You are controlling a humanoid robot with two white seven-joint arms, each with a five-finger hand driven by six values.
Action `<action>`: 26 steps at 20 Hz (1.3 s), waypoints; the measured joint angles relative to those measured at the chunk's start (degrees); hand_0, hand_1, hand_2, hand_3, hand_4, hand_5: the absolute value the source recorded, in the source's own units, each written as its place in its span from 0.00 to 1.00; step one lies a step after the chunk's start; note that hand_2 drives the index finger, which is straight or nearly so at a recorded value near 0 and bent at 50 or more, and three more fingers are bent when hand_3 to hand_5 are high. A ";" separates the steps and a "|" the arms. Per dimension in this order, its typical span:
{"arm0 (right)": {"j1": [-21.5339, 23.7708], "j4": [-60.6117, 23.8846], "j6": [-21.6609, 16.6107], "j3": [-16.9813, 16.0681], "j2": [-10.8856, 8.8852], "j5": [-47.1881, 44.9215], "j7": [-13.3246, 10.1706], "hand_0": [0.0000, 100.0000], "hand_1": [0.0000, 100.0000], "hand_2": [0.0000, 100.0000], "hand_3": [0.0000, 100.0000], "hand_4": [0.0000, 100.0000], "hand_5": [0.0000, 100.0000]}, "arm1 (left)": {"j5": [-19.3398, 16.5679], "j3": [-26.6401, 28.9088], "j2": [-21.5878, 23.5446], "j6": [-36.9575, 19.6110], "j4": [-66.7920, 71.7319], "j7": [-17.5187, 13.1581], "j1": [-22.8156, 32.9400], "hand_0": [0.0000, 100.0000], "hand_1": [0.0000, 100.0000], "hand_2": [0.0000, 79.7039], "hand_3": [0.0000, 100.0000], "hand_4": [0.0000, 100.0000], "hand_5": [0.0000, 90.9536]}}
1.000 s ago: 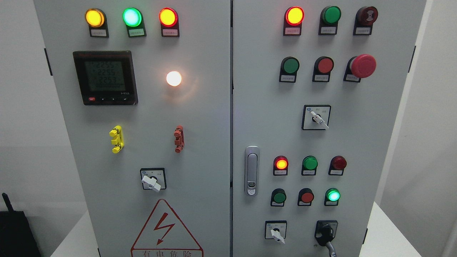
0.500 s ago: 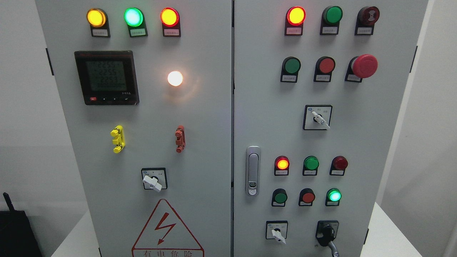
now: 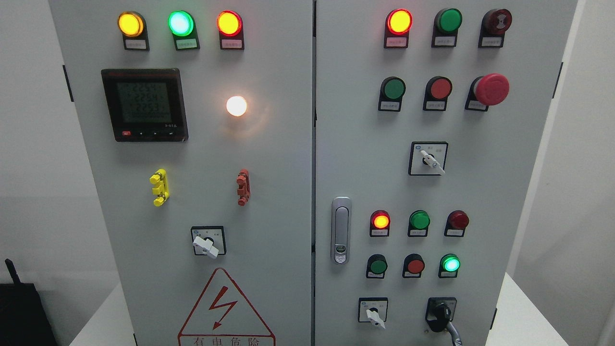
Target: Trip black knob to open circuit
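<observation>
A grey two-door control cabinet (image 3: 269,158) fills the head view. The black knob (image 3: 439,313) sits at the bottom right of the right door, its handle pointing down and a little left, with the grey tip of my arm or tool beside it. Nothing else of my hands or arms shows in the picture.
White selector switches (image 3: 205,247) (image 3: 372,315) (image 3: 431,160) sit on both doors. A red mushroom stop button (image 3: 491,89) juts out at upper right. Lit and unlit indicator lamps, a digital meter (image 3: 144,105) and a metal door latch (image 3: 340,229) are on the panel. A black object (image 3: 21,312) stands at lower left.
The whole view has drifted a few pixels to the right; nothing on the panel has moved.
</observation>
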 measured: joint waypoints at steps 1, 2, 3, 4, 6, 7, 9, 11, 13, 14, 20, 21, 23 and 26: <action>0.08 -0.01 -0.01 -0.01 0.00 0.00 0.04 0.00 0.06 0.04 1.00 1.00 1.00 | 0.00 0.00 0.00 0.00 0.00 0.00 0.00 0.12 0.39 0.00 0.00 0.00 0.00; 0.16 -0.02 -0.08 -0.09 0.00 0.00 0.04 0.00 0.06 0.04 1.00 1.00 1.00 | 0.00 0.00 0.00 0.00 0.00 0.00 0.00 0.12 0.39 0.00 0.00 0.00 0.00; 0.17 -0.02 -0.10 -0.20 0.00 0.00 0.07 0.00 0.06 0.05 1.00 1.00 1.00 | 0.00 0.00 0.00 0.00 0.00 0.00 0.00 0.12 0.39 0.00 0.00 0.00 0.00; 0.18 -0.03 -0.10 -0.31 0.00 0.00 0.14 0.00 0.06 0.05 1.00 1.00 1.00 | 0.00 0.00 0.00 0.00 0.00 0.00 0.00 0.12 0.39 0.00 0.00 0.00 0.00; 0.19 -0.04 -0.10 -0.64 0.00 0.00 0.22 0.00 0.06 0.05 1.00 1.00 1.00 | 0.00 0.00 0.00 0.00 0.00 0.00 0.00 0.12 0.39 0.00 0.00 0.00 0.00; 0.20 -0.06 -0.10 -0.87 0.00 0.00 0.32 0.00 0.06 0.05 1.00 1.00 1.00 | 0.00 0.00 0.00 0.00 0.00 0.00 0.00 0.12 0.39 0.00 0.00 0.00 0.00; 0.27 -0.07 -0.10 -1.28 0.00 0.00 0.67 0.00 0.06 0.05 1.00 1.00 1.00 | 0.00 0.00 0.00 0.00 0.00 0.00 0.00 0.12 0.39 0.00 0.00 0.00 0.00; 0.44 -0.08 -0.19 -1.71 -0.02 0.00 0.88 0.00 0.06 0.05 1.00 1.00 1.00 | 0.00 0.00 0.00 0.00 0.00 0.00 0.00 0.12 0.39 0.00 0.00 0.00 0.00; 0.62 -0.09 -0.22 -2.22 -0.02 0.00 0.95 0.00 0.06 0.05 1.00 1.00 1.00 | 0.00 0.00 0.00 0.00 0.00 0.00 0.00 0.12 0.39 0.00 0.00 0.00 0.00; 0.78 -0.09 -0.26 -2.37 -0.04 0.00 0.95 0.00 0.06 0.05 1.00 1.00 1.00 | 0.00 0.00 0.00 0.00 0.00 0.00 0.00 0.12 0.39 0.00 0.00 0.00 0.00; 1.14 -0.10 -0.41 -3.66 -0.08 0.00 0.96 0.00 0.06 0.04 1.00 1.00 1.00 | 0.00 0.00 0.00 0.00 0.00 0.00 0.00 0.12 0.39 0.00 0.00 0.00 0.00; 1.28 -0.12 -0.43 -3.76 -0.08 0.00 0.97 0.00 0.06 0.04 1.00 1.00 1.00 | 0.00 0.00 0.00 0.00 0.00 0.00 0.00 0.12 0.39 0.00 0.00 0.00 0.00; 1.42 -0.34 -0.43 -3.82 -0.08 0.00 0.97 0.00 0.06 0.04 1.00 1.00 1.00 | 0.00 0.00 0.00 0.00 0.00 0.00 0.00 0.12 0.39 0.00 0.00 0.00 0.00; 2.04 -1.04 -0.45 -3.83 -0.08 0.00 1.07 0.00 0.05 0.03 1.00 1.00 0.98 | 0.00 0.00 0.00 0.00 0.00 0.00 0.00 0.12 0.39 0.00 0.00 0.00 0.00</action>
